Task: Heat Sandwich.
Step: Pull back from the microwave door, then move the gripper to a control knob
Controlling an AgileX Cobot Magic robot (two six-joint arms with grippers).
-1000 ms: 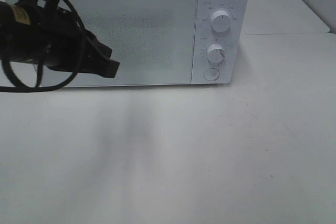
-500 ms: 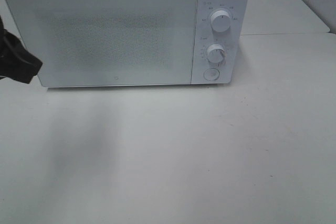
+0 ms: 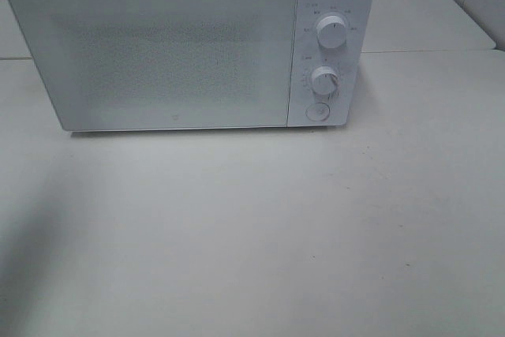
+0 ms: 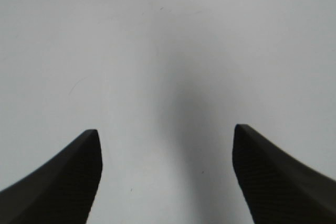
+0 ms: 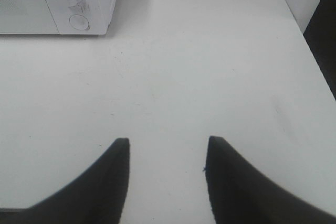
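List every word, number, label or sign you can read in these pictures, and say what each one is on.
Nothing here is readable.
Small grey marks around the upper knob of the microwave: too small and blurred to read.
Ticks and marks around the lower knob: too blurred to read.
Tiny mark low on the microwave's front: too small to read.
Table: no text.
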